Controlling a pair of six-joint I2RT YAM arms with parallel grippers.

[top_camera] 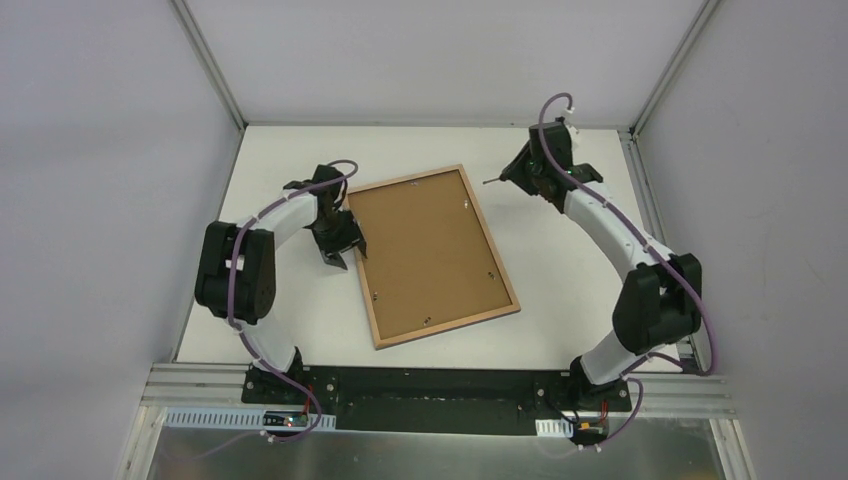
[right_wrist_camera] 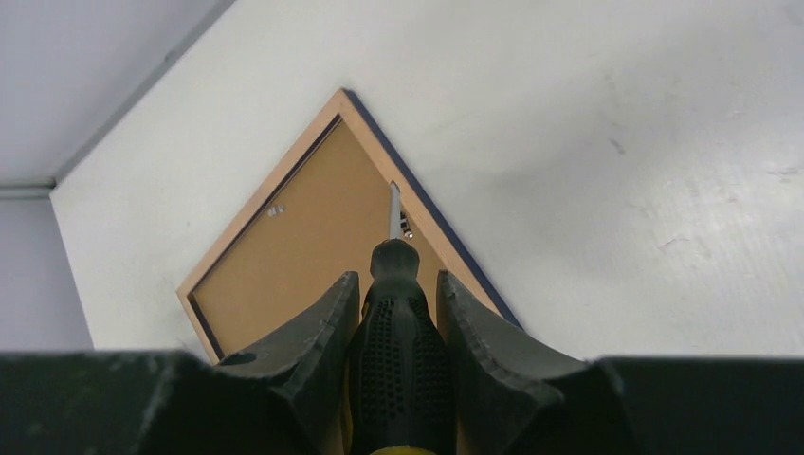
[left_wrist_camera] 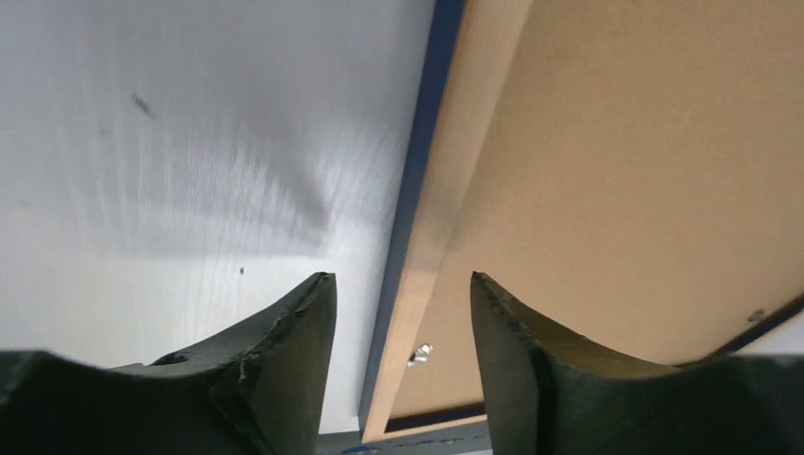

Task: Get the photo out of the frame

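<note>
A: Left side first. Left gripper [top_camera: 338,250] low over the white table [top_camera: 590,270], just beside the long left edge of the frame [left_wrist_camera: 455,180].

B: Same from the wrist view. Jaws parted, gripping nothing. Black fingers [left_wrist_camera: 294,341] either side of that edge as seen from above. Contact with the frame: cannot tell.

A: Frame itself?

B: Flat on the table, back up, turned a little askew, between the two arms. Pale wood rim, dark-blue outer edge [left_wrist_camera: 425,161], brown back panel [top_camera: 430,250] filling the middle. Small metal tab [left_wrist_camera: 420,354] at the rim near the left gripper. More of the same as dots around the panel in the overhead view.

A: Photo?

B: Hidden. Only the brown panel on show in all three views.

A: Any writing?

B: Small boards [top_camera: 290,421] by the arm bases at the near edge. Markings too small to read.

A: Right side.

B: Right gripper [right_wrist_camera: 396,280] clamped on a screwdriver [right_wrist_camera: 398,360]. Black dimpled handle, yellow at the butt, thin metal shaft aimed toward the frame's far right corner. From overhead, tip just off that corner, close by. Touching or not: cannot tell.
</note>
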